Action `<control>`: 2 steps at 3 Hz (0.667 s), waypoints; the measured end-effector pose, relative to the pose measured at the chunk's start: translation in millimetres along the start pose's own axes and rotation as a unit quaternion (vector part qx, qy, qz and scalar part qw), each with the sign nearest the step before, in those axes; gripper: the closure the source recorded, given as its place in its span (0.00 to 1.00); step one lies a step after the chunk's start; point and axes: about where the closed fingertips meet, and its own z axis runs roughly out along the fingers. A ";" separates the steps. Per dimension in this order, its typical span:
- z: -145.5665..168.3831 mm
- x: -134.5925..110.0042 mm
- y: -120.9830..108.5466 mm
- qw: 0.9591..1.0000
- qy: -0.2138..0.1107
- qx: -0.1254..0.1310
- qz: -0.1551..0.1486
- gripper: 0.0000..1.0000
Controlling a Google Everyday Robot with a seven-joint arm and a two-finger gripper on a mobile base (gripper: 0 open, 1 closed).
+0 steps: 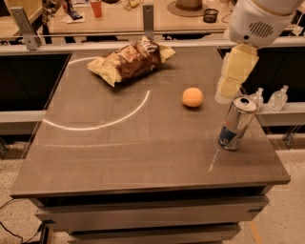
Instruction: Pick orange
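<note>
The orange (192, 97) is a small round fruit lying on the grey table (119, 152), right of centre. My gripper (228, 89) is cream-coloured and hangs from the white arm at the upper right. It hovers above the table just right of the orange and behind the top of the silver can (235, 123). It holds nothing that I can see and is apart from the orange.
A brown-and-yellow chip bag (129, 59) lies at the back of the table. A white arc is drawn across the tabletop (95, 125). Two small clear bottles (278, 98) stand on a ledge to the right. A cluttered counter (119, 14) runs behind.
</note>
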 end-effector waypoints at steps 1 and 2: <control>24.9 -17.4 -19.5 0.999 -0.024 -0.024 0.013 0.00; 65.2 -24.8 -31.6 0.998 -0.039 -0.044 0.030 0.00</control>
